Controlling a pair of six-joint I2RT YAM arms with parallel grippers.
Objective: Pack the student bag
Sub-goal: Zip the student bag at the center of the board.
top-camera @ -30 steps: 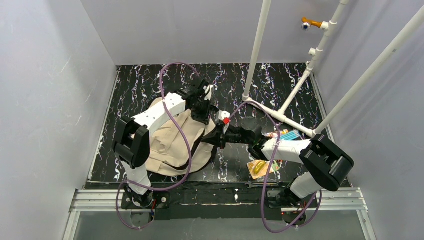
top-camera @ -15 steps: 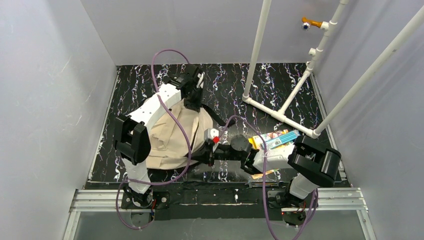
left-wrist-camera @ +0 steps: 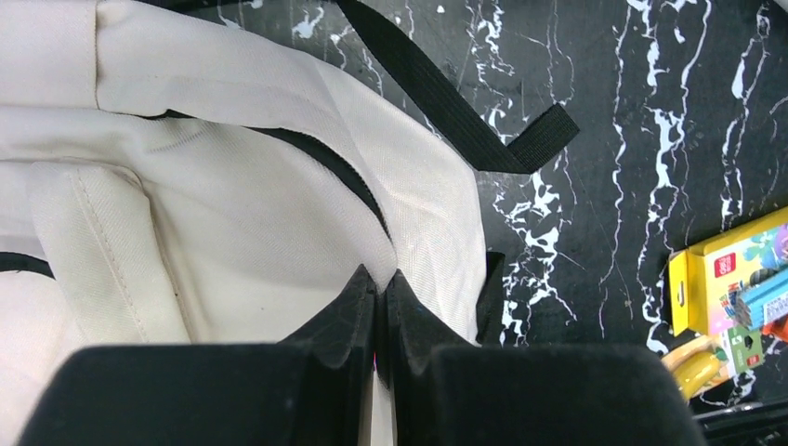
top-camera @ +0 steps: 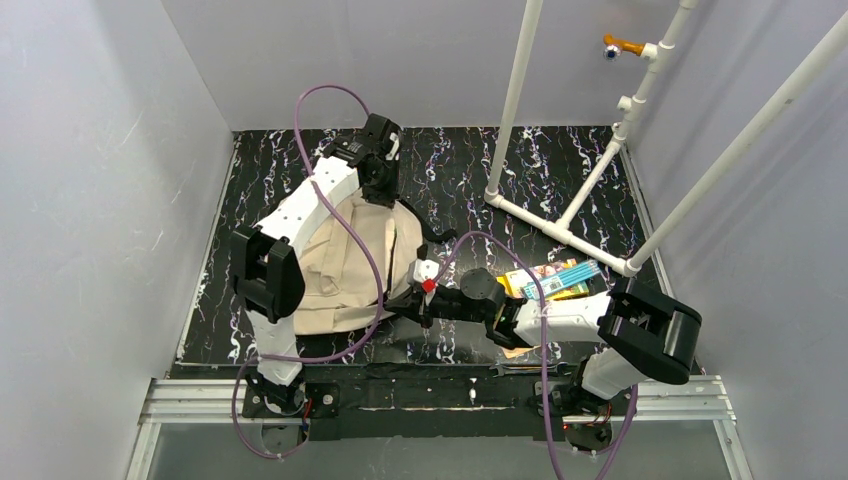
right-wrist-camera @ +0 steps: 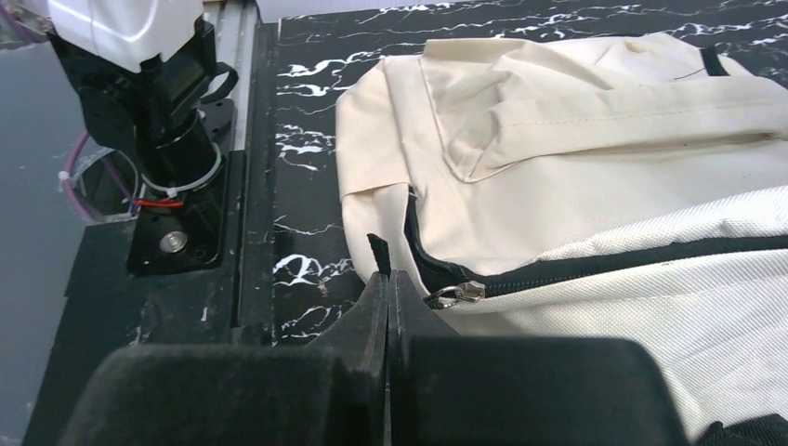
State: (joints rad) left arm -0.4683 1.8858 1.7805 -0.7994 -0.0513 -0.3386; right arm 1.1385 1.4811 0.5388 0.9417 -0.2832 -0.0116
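The student bag [top-camera: 335, 270] lies flat on the black marbled table, cream fabric with a black zipper [right-wrist-camera: 604, 263] and a thin black strap [left-wrist-camera: 465, 121]. My left gripper [top-camera: 381, 192] is at the bag's far edge, jaws shut on a fold of cream fabric [left-wrist-camera: 382, 275]. My right gripper [top-camera: 403, 300] is at the bag's near right corner, shut [right-wrist-camera: 387, 276] on a small black tab of the bag [right-wrist-camera: 376, 254]. The metal zipper pull [right-wrist-camera: 462, 295] lies just right of those fingertips, not held.
Colourful packs of stationery lie right of the bag under the right arm, also in the left wrist view [left-wrist-camera: 734, 279]. A white pipe frame [top-camera: 560, 230] stands at back right. The left arm's base [right-wrist-camera: 167, 186] and the metal rail [top-camera: 440, 395] border the near edge.
The left gripper has drawn the bag's far edge back and left. The right gripper has moved left and nearer with its corner. The bag is stretched flatter between them.
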